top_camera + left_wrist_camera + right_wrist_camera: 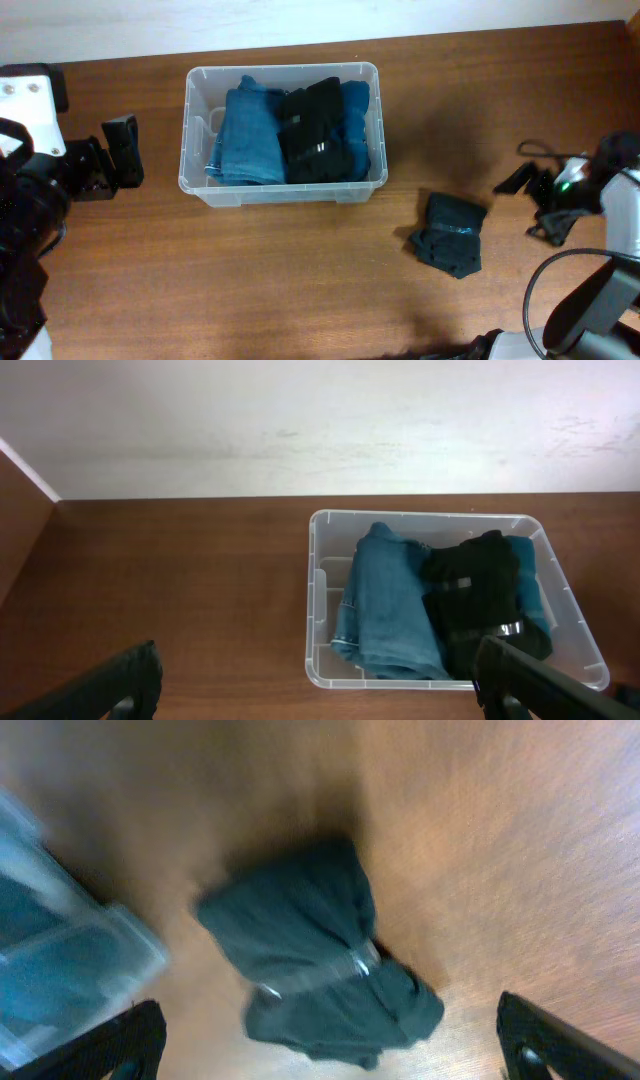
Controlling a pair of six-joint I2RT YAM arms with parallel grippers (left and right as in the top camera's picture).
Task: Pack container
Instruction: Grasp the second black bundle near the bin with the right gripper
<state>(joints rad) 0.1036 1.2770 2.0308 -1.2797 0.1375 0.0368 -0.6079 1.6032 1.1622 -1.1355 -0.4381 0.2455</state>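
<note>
- Black fingers of the left gripper (pixel 318 650) stand wide apart, gripping nothing. The right gripper (pixel 330 1005) is spread likewise, facing a crumpled dark grey garment (pixel 448 235).
- That garment lies on the brown wooden table (pixel 300 290), between the right arm and the bin.
- Upright and open-topped, the clear rectangular plastic container (pixel 280 68) sits near the table's back edge, nearer the left arm. It holds folded blue denim (pixel 245 135) and a black garment (pixel 315 130).
- Its long axis runs left to right, along that back edge.
</note>
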